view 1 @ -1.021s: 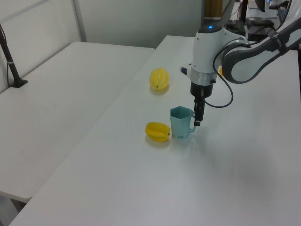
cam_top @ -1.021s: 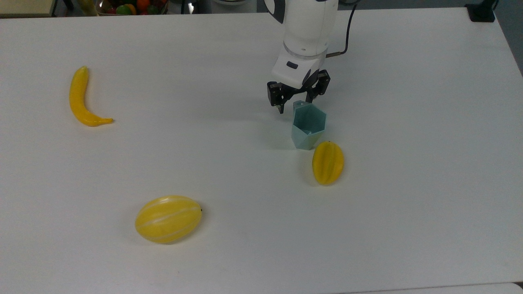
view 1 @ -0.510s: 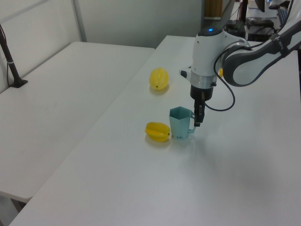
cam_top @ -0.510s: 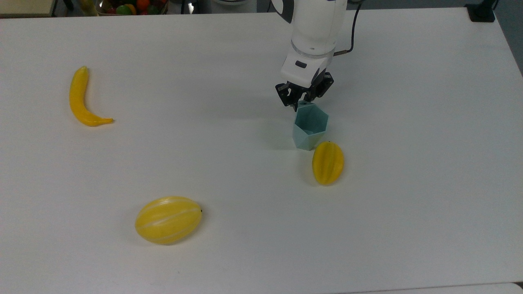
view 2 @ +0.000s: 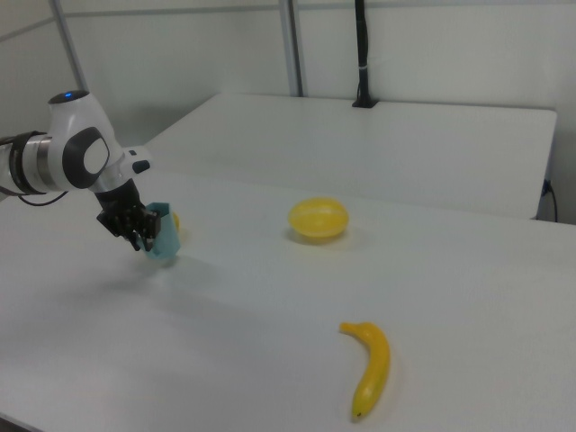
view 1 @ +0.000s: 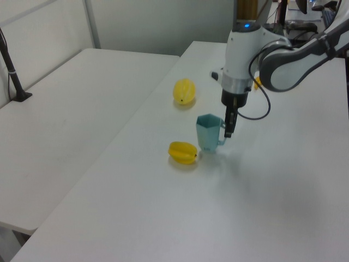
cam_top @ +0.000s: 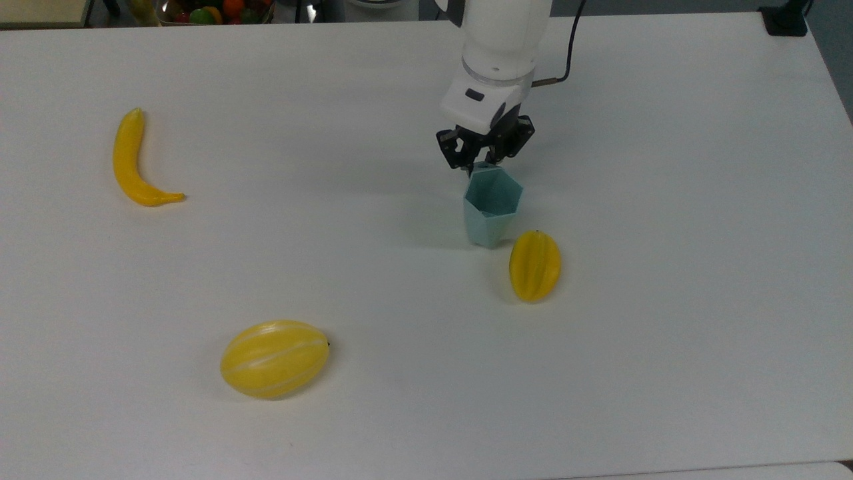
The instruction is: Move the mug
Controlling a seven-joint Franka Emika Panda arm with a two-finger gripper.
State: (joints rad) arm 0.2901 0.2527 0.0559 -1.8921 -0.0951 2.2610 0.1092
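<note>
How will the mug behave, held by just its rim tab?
Likely rigid: the mug keeps crisp facets. Probably light, since the end effector pinches only its rim tab. It may swing or tip, being held off-centre over a tapered base.

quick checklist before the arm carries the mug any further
1. Hand shut on the mug's handle tab: ok.
2. Mug off the table: cannot tell, the left view shows no clear gap under its base.
3. Mug upright: cannot tell, it seems slightly tilted.
4. Starfruit apart from mug: ok, but close.
5. Melon and banana well away: ok.
</note>
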